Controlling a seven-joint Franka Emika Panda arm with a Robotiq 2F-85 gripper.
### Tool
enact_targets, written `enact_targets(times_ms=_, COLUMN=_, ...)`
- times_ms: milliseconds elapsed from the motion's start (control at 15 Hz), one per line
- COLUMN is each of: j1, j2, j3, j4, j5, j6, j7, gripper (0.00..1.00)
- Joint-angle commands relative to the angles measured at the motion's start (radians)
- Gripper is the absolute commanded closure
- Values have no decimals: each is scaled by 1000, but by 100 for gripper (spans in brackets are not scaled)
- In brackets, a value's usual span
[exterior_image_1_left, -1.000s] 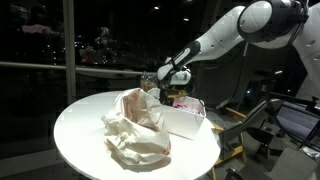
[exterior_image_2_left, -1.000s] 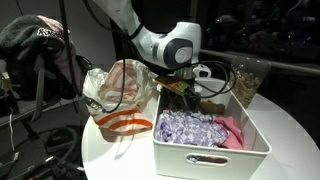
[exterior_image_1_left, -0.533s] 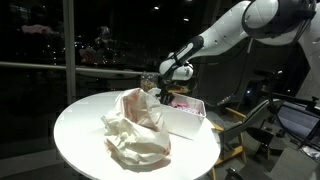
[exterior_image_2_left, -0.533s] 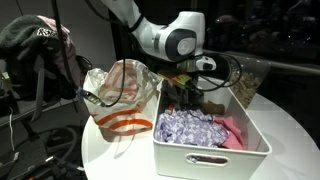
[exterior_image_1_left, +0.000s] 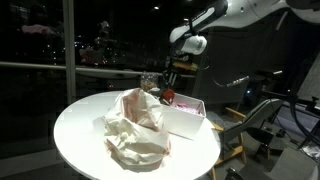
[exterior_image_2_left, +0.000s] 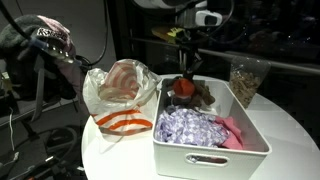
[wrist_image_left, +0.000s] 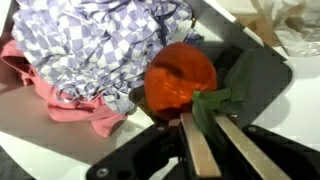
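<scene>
We see gripper (wrist_image_left: 205, 125) pinched shut on green cloth (wrist_image_left: 216, 100): thin hold, so red-topped plush toy dangles at bin (exterior_image_2_left: 240, 155) far edge, beyond checked cloth (exterior_image_2_left: 190, 128).

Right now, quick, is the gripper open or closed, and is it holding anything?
Gripper: closed, pinching the green cloth of the plush toy with the orange-red top.

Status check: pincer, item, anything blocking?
Pincer shut on green cloth of plush toy with red-orange top. Toy at one end of white bin; lifted or resting, unclear. Checked cloth alongside, not blocking.
</scene>
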Motion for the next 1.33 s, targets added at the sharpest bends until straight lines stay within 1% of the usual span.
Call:
enact_targets(times_ms=0, j1=-3, j2=-211, j3=0, j4=-123, j5=15, j6=-61, j7=20, gripper=97)
enact_targets(times_ms=67, j1=-5, j2=-262, j3=4, j4=-149, j5=21, j6=-80, j7=7, gripper=97)
enact_targets(times_ms=133, j1=-6, j2=-312, j3=8, j4=-171, j5=26, j6=-124, j7=-15, gripper=97)
enact_targets(times_ms=333, j1=-2, j2=-447, j3=14, j4=-243, j5=42, j6=-185, j7=-71, gripper=97)
enact_targets(times_ms=533, j1=8, j2=-570, j3=19, j4=-310, j5=58, j6=-224, j7=-143, gripper=97)
enact_targets(times_ms=733, j1=28, j2=-674, j3=23, j4=-358, j5=62, j6=-295, j7=-220, gripper=97)
enact_targets(times_ms=867, j1=49, j2=-707, j3=19, j4=-350, j5=71, j6=-448, j7=-287, gripper=97)
enact_targets(times_ms=1067, j1=73, j2=-713, j3=30, j4=-319, j5=61, j6=-666, j7=-332, gripper=97)
enact_targets(times_ms=1133, j1=81, j2=-701, j3=35, j4=-303, j5=54, j6=-727, j7=-349, gripper=97)
enact_targets(times_ms=1267, j1=98, j2=-653, j3=46, j4=-273, j5=53, j6=-806, j7=-384, gripper=96)
